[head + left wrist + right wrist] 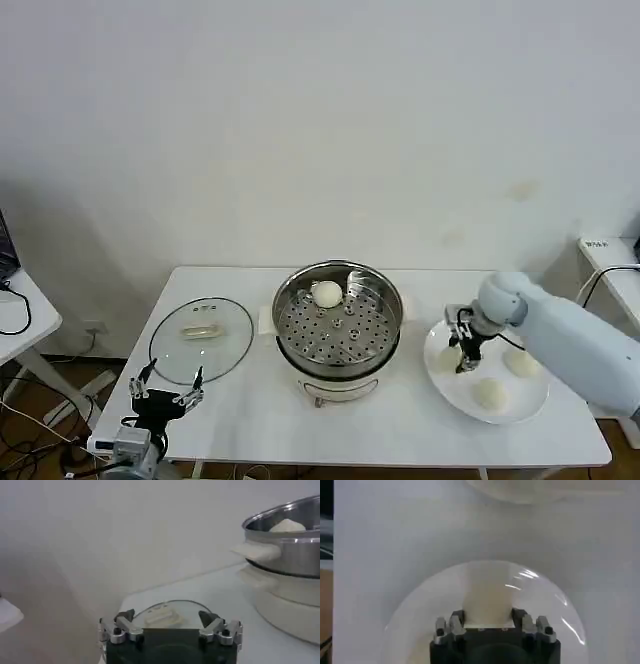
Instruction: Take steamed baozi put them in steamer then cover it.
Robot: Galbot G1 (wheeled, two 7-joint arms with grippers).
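Note:
The steamer (340, 322) stands uncovered at the table's middle with one baozi (326, 293) on its perforated tray. In the left wrist view the steamer (292, 540) shows that bun (287, 525) above its rim. Three more baozi are on the white plate (455, 392) at the right. My right gripper (464, 352) is down on that plate, shut on a baozi (487, 600) squeezed between its fingers. Two buns (521, 363) (489, 394) lie free beside it. The cover (200, 338) lies flat left of the steamer. My left gripper (165, 392) hangs open just in front of the cover (162, 616).
The white table (400, 430) has its front edge close to my left gripper (170, 622). A side table (20, 320) stands at the far left and a white shelf (610, 255) at the far right. The plate's rim (410, 610) rings my right gripper (487, 620).

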